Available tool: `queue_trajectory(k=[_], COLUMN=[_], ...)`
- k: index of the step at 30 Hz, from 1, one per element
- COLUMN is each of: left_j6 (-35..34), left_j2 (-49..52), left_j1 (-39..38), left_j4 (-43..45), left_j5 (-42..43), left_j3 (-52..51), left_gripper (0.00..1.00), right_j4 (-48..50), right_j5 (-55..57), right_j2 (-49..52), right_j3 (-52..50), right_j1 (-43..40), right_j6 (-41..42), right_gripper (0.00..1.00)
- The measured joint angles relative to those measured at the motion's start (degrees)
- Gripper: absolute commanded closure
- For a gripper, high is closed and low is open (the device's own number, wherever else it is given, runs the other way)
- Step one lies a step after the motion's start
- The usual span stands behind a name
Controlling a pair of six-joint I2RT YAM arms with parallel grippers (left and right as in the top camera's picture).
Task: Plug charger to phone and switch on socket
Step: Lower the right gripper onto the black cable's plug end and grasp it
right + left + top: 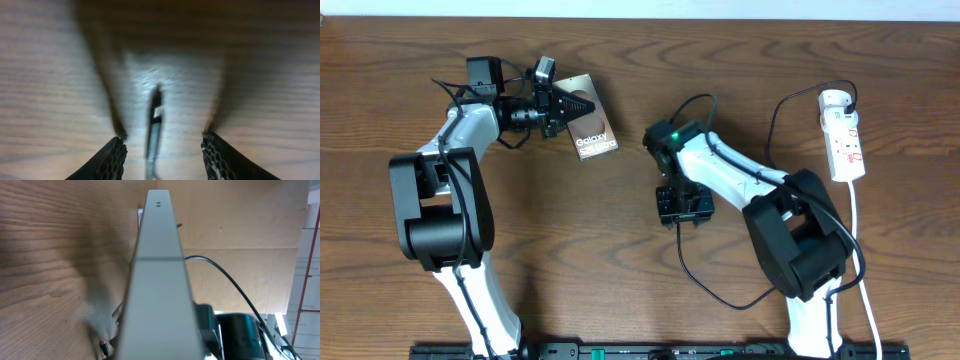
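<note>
The phone [590, 127] is held up above the table at the back left, its bronze screen with white "Galaxy" lettering facing up. My left gripper [556, 104] is shut on its left end. In the left wrist view the phone [159, 280] shows edge-on as a grey slab. My right gripper [683, 207] points down at the table's middle and is open. The charger's small plug tip [155, 125] lies on the wood between its fingers [162, 152], touching neither. The thin black cable [772, 125] runs to the white socket [844, 140] at the far right, where its black plug [848, 99] sits.
The socket's thick white cord [860, 250] runs down the right side to the front edge. A loop of black cable [705, 285] lies in front of my right arm. Bare wood lies below the phone.
</note>
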Motion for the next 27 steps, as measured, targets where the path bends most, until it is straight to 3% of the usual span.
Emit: queue_trajectory(k=[6,17,27], left_j6=[0.0,0.0,0.0], left_j2=[0.0,0.0,0.0], left_j1=[0.0,0.0,0.0], left_j4=[0.0,0.02,0.0], left_j5=[0.0,0.0,0.0], left_j3=[0.0,0.0,0.0], left_gripper=[0.93,0.93,0.93], right_j4=[0.02,0.74,2.8], right_j5=[0.2,1.25,2.19], right_j2=[0.0,0.0,-0.09], right_j3=[0.0,0.0,0.0], right_j1=[2.78,2.91,2.91], right_j6=[1.88,2.97,4.98], right_gripper=[0.65,0.64,0.71])
